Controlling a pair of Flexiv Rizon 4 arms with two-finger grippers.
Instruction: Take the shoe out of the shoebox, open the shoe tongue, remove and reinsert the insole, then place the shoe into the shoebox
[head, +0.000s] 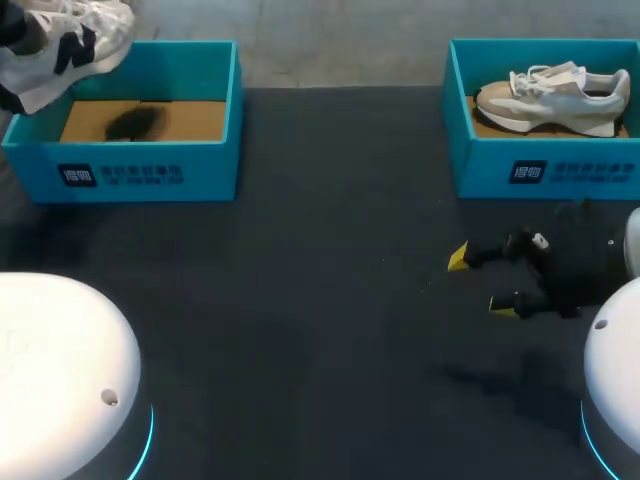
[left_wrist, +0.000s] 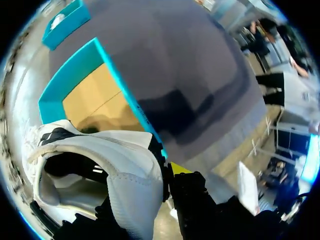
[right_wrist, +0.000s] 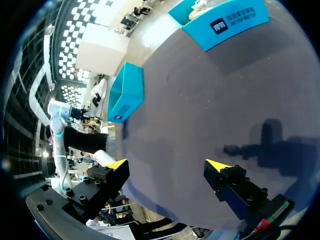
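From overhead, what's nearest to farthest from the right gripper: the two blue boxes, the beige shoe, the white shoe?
1. The right shoebox, just beyond the right gripper.
2. The beige shoe, inside that box.
3. The left shoebox, across the table.
4. The white shoe, held above its far-left corner.

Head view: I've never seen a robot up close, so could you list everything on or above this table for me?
Left shoebox: one, teal with a brown floor, far left of the table, nothing in it.
Right shoebox: one, teal, far right of the table.
Beige shoe: one, beige and white, lying in the right shoebox.
White shoe: one, white with black marks, held in the air above the left shoebox's far left corner.
Table: one, dark grey.
Left gripper: one, black with yellow tips, clamped on the white shoe's side.
Right gripper: one, black with yellow tips, open over the table's right side.
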